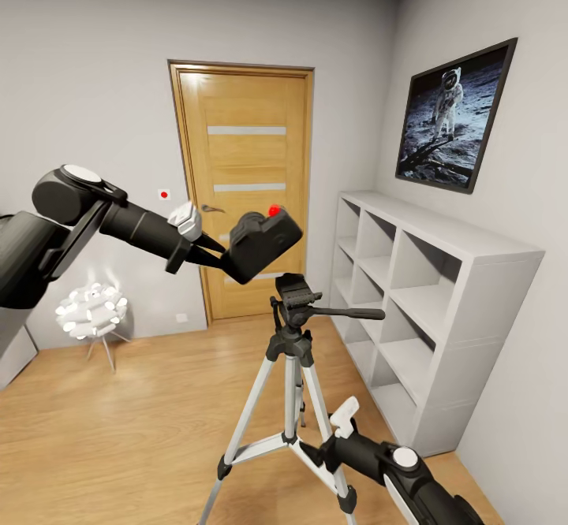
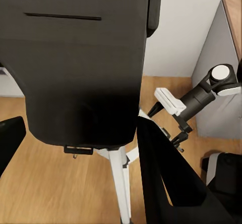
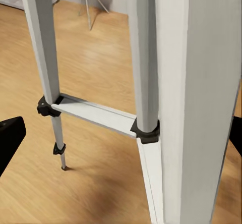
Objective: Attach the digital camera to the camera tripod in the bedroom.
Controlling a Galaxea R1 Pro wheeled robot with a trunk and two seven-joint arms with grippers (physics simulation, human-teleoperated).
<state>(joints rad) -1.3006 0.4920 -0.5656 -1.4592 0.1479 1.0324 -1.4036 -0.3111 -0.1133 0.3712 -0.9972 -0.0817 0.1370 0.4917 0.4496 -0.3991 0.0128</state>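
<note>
The digital camera (image 1: 264,243), black with a red button on top, hangs tilted in the air with my left gripper (image 1: 225,258) shut on its near side. It sits just above and to the left of the camera tripod's black head (image 1: 293,298), with a small gap between them. In the left wrist view the camera body (image 2: 75,62) blocks most of the picture, with a tripod leg (image 2: 118,178) below it. My right gripper (image 1: 319,454) is low by a silver-white leg (image 3: 196,103), open, with the leg between its fingers (image 3: 10,138).
A closed wooden door (image 1: 244,186) is straight behind the tripod. A white cube shelf (image 1: 418,304) lines the right wall under a framed astronaut picture (image 1: 457,119). A white ball-shaped lamp (image 1: 91,310) stands on the plank floor at the left.
</note>
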